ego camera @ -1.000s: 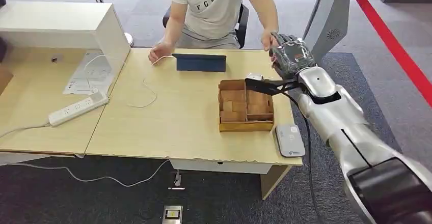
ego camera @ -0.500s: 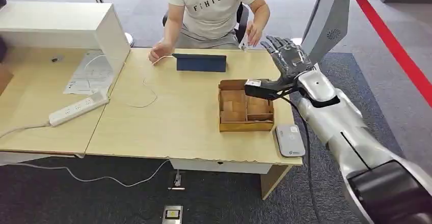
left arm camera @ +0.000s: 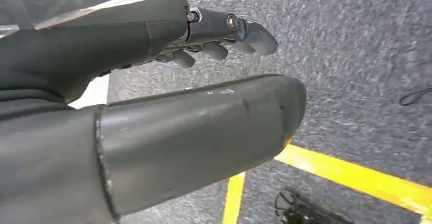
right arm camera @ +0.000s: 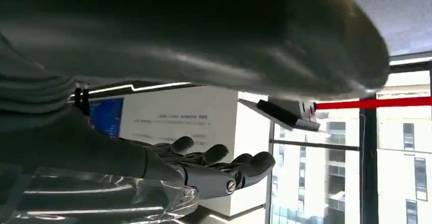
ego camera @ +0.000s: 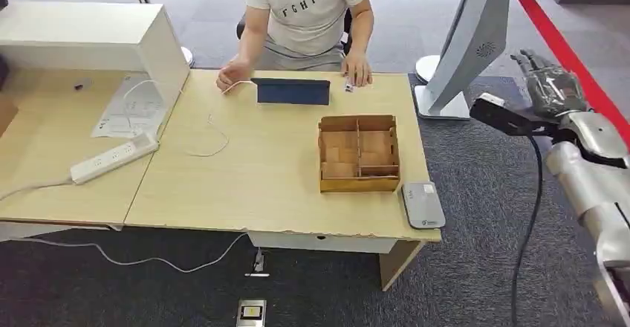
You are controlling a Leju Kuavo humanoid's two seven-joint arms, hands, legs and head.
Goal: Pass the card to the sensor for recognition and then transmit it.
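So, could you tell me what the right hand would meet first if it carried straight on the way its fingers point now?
Probably nothing close. The right hand is off the table's right side, open and empty, fingers pointing up and away over the carpet, left of the red floor stripe. The white stand sits to its left, likely outside that line, though depth is unclear.

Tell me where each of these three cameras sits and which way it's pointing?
Head view: high on the robot, looking down at the desk, the seated person and its raised right hand.
Left wrist view: behind the left hand, facing grey carpet with yellow floor lines.
Right wrist view: behind the right hand, facing a white wall and windows.
Shared: the right hand shows in head and right wrist views.
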